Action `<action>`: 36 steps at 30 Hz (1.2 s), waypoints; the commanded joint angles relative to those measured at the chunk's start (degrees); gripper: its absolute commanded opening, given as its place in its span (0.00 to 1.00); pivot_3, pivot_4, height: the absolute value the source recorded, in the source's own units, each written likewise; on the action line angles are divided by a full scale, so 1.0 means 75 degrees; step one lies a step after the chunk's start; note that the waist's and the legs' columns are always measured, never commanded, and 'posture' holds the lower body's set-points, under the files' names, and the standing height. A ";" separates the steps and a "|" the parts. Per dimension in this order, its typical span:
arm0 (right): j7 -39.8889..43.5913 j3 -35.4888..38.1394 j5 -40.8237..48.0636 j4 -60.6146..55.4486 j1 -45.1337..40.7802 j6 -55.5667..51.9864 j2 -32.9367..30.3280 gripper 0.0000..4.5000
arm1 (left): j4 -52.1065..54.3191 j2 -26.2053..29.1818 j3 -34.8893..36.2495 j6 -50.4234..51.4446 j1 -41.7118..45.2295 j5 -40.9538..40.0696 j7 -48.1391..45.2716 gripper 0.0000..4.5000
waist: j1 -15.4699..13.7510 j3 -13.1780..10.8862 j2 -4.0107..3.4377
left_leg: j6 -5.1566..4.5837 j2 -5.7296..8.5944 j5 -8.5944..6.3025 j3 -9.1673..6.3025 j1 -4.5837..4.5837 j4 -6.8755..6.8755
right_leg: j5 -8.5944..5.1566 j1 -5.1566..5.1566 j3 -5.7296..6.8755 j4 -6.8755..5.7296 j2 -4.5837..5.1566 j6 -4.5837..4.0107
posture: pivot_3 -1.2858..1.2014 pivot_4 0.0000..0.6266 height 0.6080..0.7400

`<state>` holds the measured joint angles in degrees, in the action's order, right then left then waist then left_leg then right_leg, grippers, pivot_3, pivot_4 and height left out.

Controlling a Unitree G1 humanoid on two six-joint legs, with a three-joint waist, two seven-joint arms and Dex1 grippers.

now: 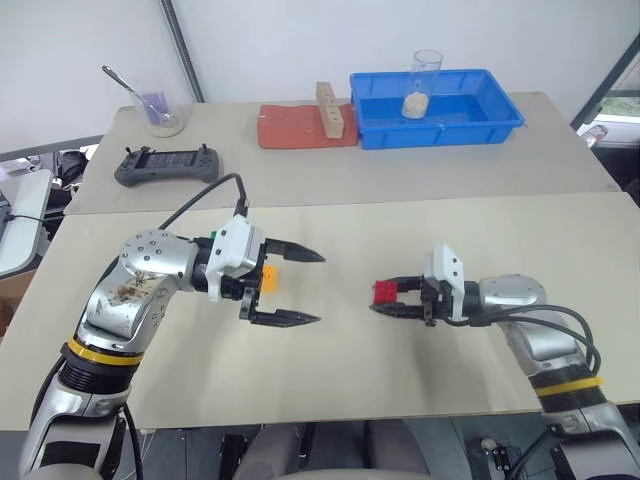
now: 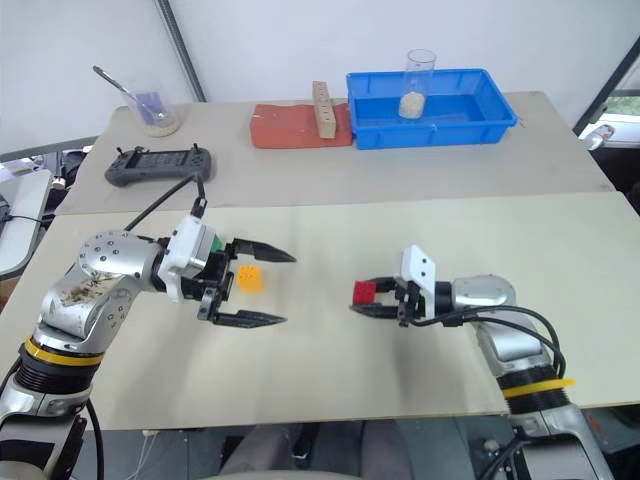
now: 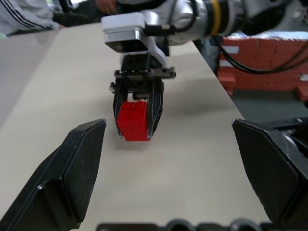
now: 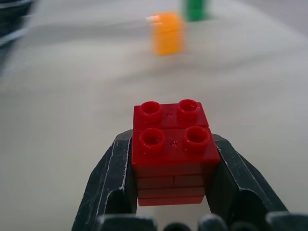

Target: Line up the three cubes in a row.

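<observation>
My right gripper [image 1: 381,298] is shut on the red cube [image 4: 172,149], holding it by its sides just above the table with the studs up. It points toward my left gripper [image 1: 320,288], which hovers open and empty a short way off. The yellow-orange cube [image 2: 250,279] sits on the table behind the left gripper's fingers, close to the wrist. The green cube [image 4: 195,8] stands just beyond the yellow-orange one and is mostly hidden by my left wrist in the head views. In the left wrist view the red cube [image 3: 133,120] sits clamped between the right gripper's black fingers.
On the far table stand a blue bin [image 1: 505,110] holding a glass [image 1: 425,80], a red mat [image 1: 290,130] with a tall wooden block [image 1: 330,110], a grey controller [image 1: 165,163] and a beaker with a spoon [image 1: 160,108].
</observation>
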<state>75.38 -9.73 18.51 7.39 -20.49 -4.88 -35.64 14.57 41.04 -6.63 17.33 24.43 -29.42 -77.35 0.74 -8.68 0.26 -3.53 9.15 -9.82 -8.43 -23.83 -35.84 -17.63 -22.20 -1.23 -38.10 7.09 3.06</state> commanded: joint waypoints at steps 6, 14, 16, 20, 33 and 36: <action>0.1714 -0.0002 -0.0534 0.2472 -0.0830 0.2256 -0.0449 0.33 | 0.0887 0.0413 0.0490 -0.0084 -0.0815 -0.0115 0.0277 1.00 | -0.0018 -0.0001 0.0002 | -0.0005 0.0002 -0.0004 0.0001 0.0004 -0.0008 | 0.0006 0.0002 -0.0002 0.0003 0.0000 0.0004 | 0.52 0.24 1.00; 0.2238 -0.0196 -0.0963 0.4296 -0.1735 0.3203 -0.0645 0.33 | 0.1178 0.0294 0.0561 -0.0215 -0.1252 -0.0084 0.0650 1.00 | -0.0039 -0.0001 0.0002 | -0.0002 -0.0003 -0.0003 -0.0001 0.0010 -0.0006 | 0.0010 0.0005 0.0000 0.0002 -0.0005 -0.0002 | 0.52 0.24 1.00; 0.2283 -0.0340 -0.1028 0.4523 -0.1837 0.3328 -0.0748 0.33 | 0.1187 0.0300 0.0537 -0.0216 -0.1279 -0.0089 0.0659 1.00 | -0.0051 -0.0001 0.0002 | -0.0001 -0.0003 -0.0003 -0.0001 0.0010 -0.0006 | 0.0010 0.0006 -0.0001 0.0001 -0.0003 -0.0002 | 0.52 0.24 1.00; 0.2283 -0.0477 -0.1079 0.4838 -0.2040 0.3416 -0.0839 0.55 | 0.1170 0.0268 0.0457 -0.0215 -0.1272 -0.0077 0.0691 1.00 | -0.0101 -0.0001 0.0002 | -0.0001 -0.0002 -0.0003 0.0000 0.0012 -0.0009 | 0.0010 0.0009 -0.0001 0.0002 -0.0002 -0.0002 | 0.52 0.24 1.00; 0.2283 -0.0248 -0.0960 0.4655 -0.2203 0.3118 -0.1325 1.00 | 0.1211 0.0083 0.0413 -0.0015 -0.1255 -0.0058 0.1093 1.00 | -0.0108 -0.0001 0.0002 | 0.0000 -0.0003 -0.0002 0.0001 0.0010 -0.0007 | 0.0011 0.0007 -0.0004 0.0000 -0.0003 -0.0004 | 0.52 0.24 1.00; 0.2217 0.0190 -0.0373 0.3484 -0.2023 0.2196 -0.1698 1.00 | 0.1183 0.0179 0.0975 0.0127 -0.1533 -0.0073 0.1612 1.00 | -0.0109 -0.0002 0.0001 | 0.0000 -0.0002 -0.0002 0.0002 0.0005 -0.0007 | 0.0011 0.0003 -0.0006 -0.0002 -0.0002 -0.0004 | 0.52 0.24 1.00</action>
<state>89.91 -11.77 12.45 39.08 -35.68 15.50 -46.29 21.95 41.67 -2.99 17.74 13.76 -29.35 -67.65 -0.08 -8.69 0.27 -3.53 9.13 -9.84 -8.41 -23.83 -35.87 -17.55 -22.17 -1.30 -38.11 7.07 3.02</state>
